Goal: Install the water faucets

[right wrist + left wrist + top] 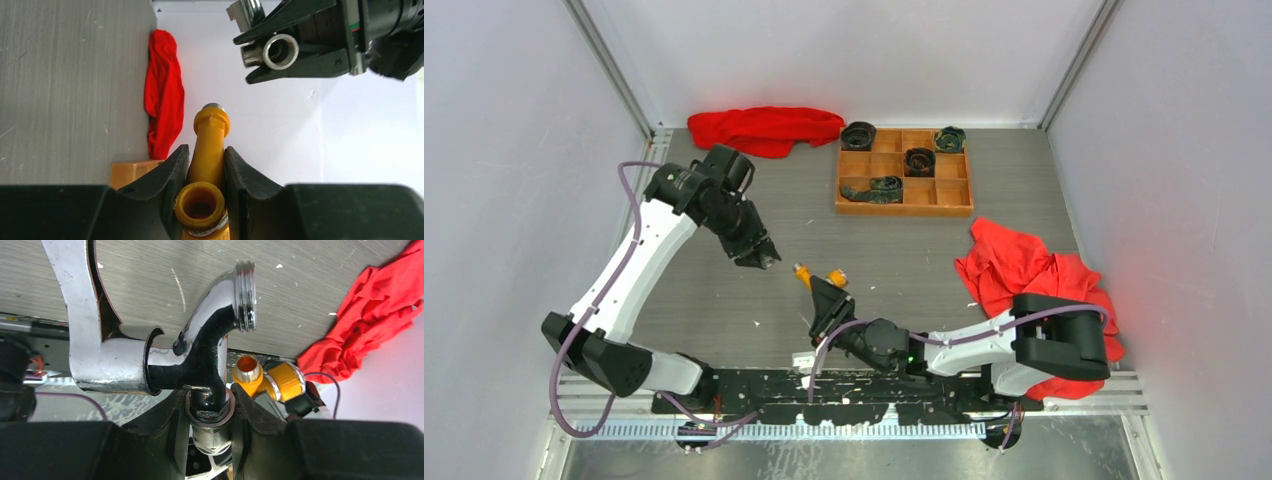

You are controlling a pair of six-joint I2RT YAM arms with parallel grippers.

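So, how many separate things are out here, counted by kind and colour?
Red cloths: 2
Dark rolled items: 4
Wooden tray: 1
Silver faucet: 1
Yellow faucet: 1
Total: 9

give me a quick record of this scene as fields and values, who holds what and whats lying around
left gripper: shut on silver faucet
right gripper: shut on orange faucet
faucets: close together mid-table, not touching, not yet joined
wooden tray: far side of the table, dark rolled items in some compartments
red cloths: one left of the tray, one by the right arm
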